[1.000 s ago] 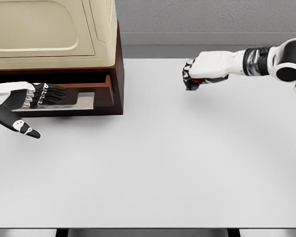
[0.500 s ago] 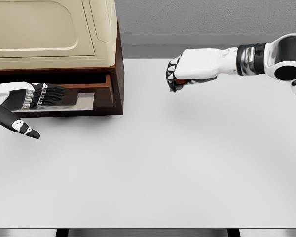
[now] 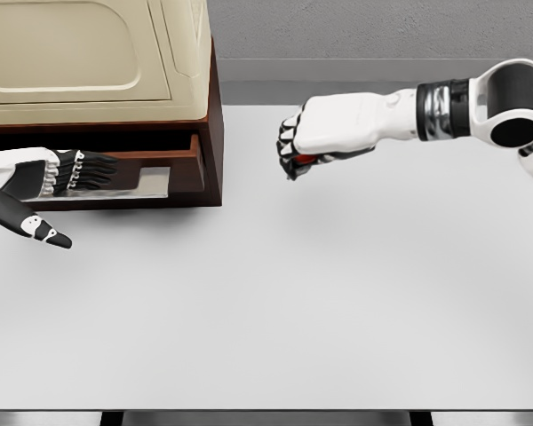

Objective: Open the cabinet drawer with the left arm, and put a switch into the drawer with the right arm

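Note:
The dark brown cabinet stands at the table's back left, and its drawer is pulled out, showing a dark inside. My left hand lies at the drawer's front face, fingers stretched flat along it and thumb sticking out toward the front, holding nothing. My right hand hovers over the table to the right of the cabinet, curled into a fist around the switch. Only a small red patch of the switch shows under the fingers.
A cream-coloured box sits on top of the cabinet. The white table stretches across the front and right. A grey wall runs behind it. My right forearm reaches in from the upper right.
My right hand has carried the switch leftward toward the cabinet, staying at about the same height. The left hand and the drawer have not moved.

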You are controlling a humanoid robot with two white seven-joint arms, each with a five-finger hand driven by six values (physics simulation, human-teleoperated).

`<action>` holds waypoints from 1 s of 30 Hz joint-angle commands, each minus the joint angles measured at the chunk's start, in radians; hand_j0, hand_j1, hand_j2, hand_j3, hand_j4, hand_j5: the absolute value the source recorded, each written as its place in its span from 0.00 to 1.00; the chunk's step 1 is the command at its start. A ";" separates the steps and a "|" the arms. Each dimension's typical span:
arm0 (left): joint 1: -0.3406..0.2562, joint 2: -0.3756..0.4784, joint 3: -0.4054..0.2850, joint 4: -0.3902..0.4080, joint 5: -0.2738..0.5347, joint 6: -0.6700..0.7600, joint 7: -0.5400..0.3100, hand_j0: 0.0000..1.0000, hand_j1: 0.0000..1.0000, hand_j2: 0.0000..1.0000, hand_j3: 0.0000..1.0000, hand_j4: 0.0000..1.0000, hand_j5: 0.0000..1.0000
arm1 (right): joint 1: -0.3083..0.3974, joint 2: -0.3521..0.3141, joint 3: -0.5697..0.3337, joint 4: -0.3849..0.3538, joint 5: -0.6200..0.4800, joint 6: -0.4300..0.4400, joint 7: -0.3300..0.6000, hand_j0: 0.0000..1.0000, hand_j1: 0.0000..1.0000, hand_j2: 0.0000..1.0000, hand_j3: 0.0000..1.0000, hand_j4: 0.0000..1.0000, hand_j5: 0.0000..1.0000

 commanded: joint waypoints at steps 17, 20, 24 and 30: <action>0.002 -0.004 -0.105 0.000 -0.212 0.029 -0.005 1.00 1.00 1.00 1.00 1.00 1.00 | -0.037 0.069 0.005 0.008 -0.074 0.016 -0.001 0.44 0.44 0.44 0.44 0.44 0.44; 0.002 -0.006 -0.105 0.000 -0.220 0.028 -0.005 1.00 1.00 1.00 1.00 1.00 1.00 | -0.043 0.083 0.005 0.008 -0.074 0.036 -0.001 0.44 0.44 0.44 0.44 0.44 0.44; 0.021 -0.009 -0.105 -0.002 -0.222 0.028 -0.005 1.00 1.00 1.00 1.00 1.00 1.00 | -0.052 0.109 0.006 0.008 -0.076 0.060 -0.001 0.44 0.44 0.44 0.44 0.44 0.44; 0.036 -0.023 -0.096 -0.002 -0.208 0.020 -0.005 1.00 1.00 1.00 1.00 1.00 1.00 | -0.067 0.137 0.006 0.042 -0.076 0.077 -0.001 0.44 0.44 0.44 0.44 0.44 0.44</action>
